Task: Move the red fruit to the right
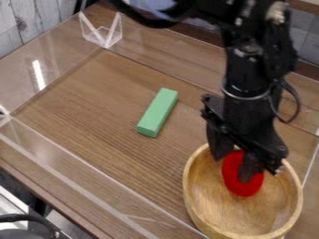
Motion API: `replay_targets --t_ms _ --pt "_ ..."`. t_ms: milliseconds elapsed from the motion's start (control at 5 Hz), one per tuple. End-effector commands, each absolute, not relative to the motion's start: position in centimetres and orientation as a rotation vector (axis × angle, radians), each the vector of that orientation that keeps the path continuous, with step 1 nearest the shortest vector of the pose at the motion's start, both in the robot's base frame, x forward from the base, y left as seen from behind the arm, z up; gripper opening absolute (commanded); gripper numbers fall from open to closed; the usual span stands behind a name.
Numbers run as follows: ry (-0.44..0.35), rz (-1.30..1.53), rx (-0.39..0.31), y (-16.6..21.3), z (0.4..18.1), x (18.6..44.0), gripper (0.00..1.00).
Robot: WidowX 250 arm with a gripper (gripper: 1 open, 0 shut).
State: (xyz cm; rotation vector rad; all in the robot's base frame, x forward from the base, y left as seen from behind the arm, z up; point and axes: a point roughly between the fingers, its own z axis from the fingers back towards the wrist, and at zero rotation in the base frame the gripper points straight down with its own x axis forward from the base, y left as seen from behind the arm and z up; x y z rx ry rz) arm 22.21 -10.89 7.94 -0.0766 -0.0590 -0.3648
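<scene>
The red fruit (243, 177) sits in the wooden bowl (285, 207). The claw (251, 168) hangs spread around it. Lift straight up so no finger knocks the fruit.

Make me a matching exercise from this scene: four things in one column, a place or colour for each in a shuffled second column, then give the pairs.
Things:
1. red fruit
2. green block
3. wooden bowl
4. end effector

Descriptions:
A. lying flat on the table, left of the bowl
B. round and tan, at the lower right of the table
C. black, pointing down over the bowl
D. sitting inside the bowl

Pairs: 1-D, 2-A, 3-B, 4-C
</scene>
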Motion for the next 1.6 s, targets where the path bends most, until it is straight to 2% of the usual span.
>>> replay_targets --t_ms 0,400,800,1000,1200,1400 --pt "-0.119 -0.373 -0.088 -11.4 9.9 23.4 1.00" --pt "-0.159 -0.377 -0.088 -10.7 12.1 23.8 1.00" --pt "-0.191 -0.434 -0.107 -12.6 12.4 23.7 1.00" --pt "-0.200 -0.350 -0.104 -13.2 12.7 23.8 1.00" --pt "-0.203 -0.282 -0.101 -13.6 12.9 23.7 1.00" --pt "-0.201 -0.354 -0.110 -12.9 12.8 23.6 1.00"
